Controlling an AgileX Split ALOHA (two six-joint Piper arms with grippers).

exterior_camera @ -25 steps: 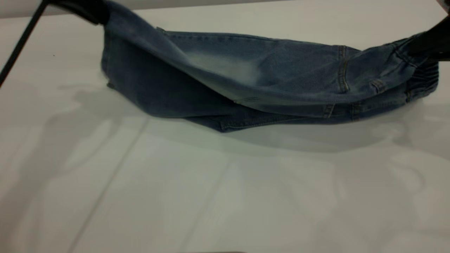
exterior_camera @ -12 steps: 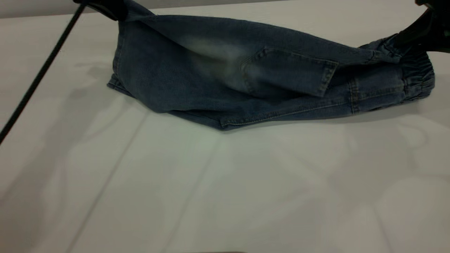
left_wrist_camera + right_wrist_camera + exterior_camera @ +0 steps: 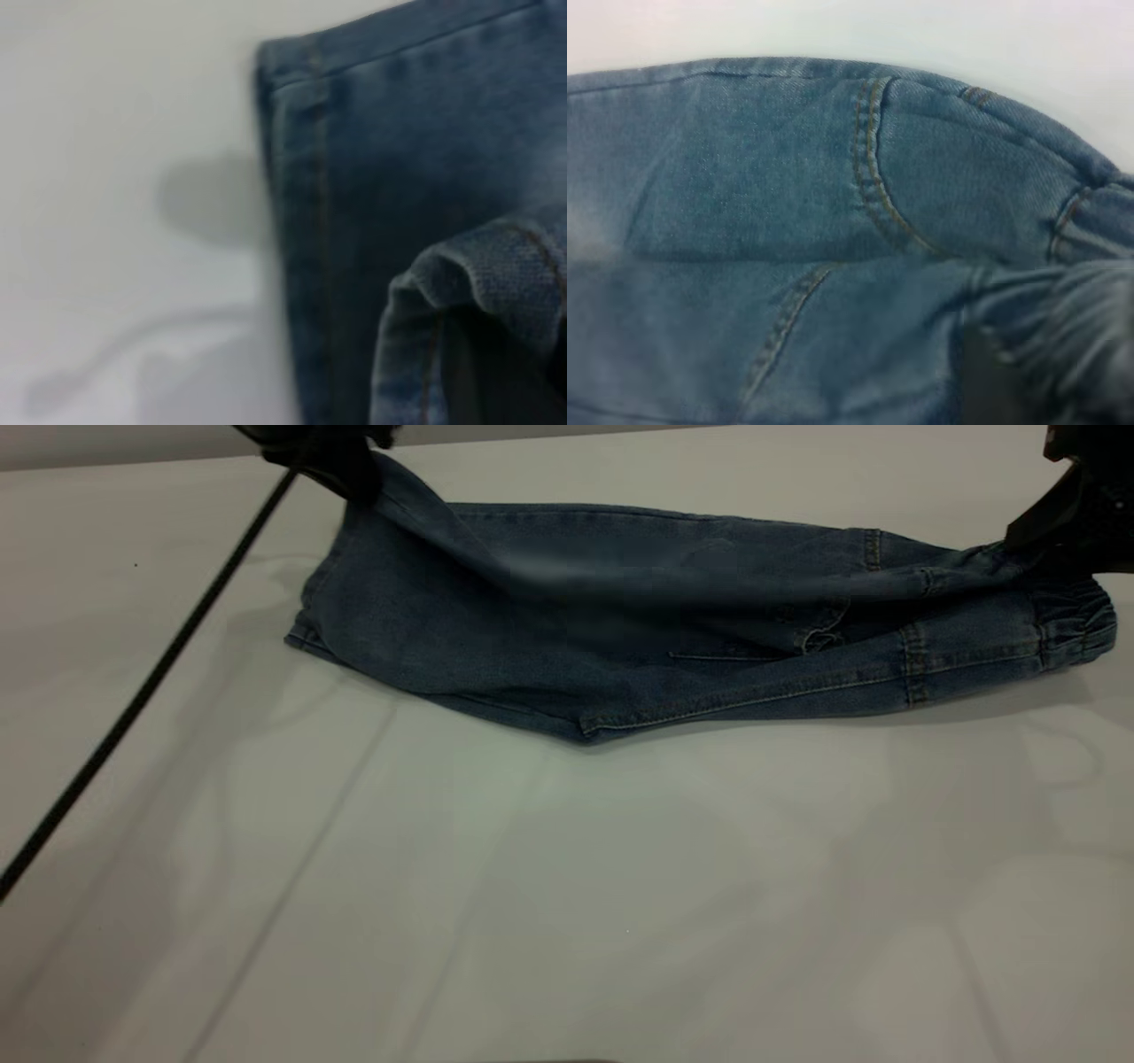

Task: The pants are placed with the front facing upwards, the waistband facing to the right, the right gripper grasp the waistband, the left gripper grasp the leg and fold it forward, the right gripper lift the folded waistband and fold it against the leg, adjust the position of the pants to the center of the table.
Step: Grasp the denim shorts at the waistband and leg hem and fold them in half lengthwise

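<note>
The blue denim pants lie folded lengthwise on the white table, with the waistband at the right end. At the far left, my left gripper is shut on the leg end and holds that corner slightly raised. At the far right, my right gripper is opening at the gathered waistband's upper layer. In the left wrist view a bunched denim fold covers the jaws, and the leg hem lies flat beyond. The right wrist view shows the seat seams and the ruffled waistband at the jaws.
A black cable runs diagonally from the left gripper down to the left edge of the exterior view. Bare table surface spreads in front of the pants and to their left.
Both grippers have come down and the left one has moved right. The lifted upper half of the pants has dropped onto the lower half, hiding the pale patch and the back pocket.
</note>
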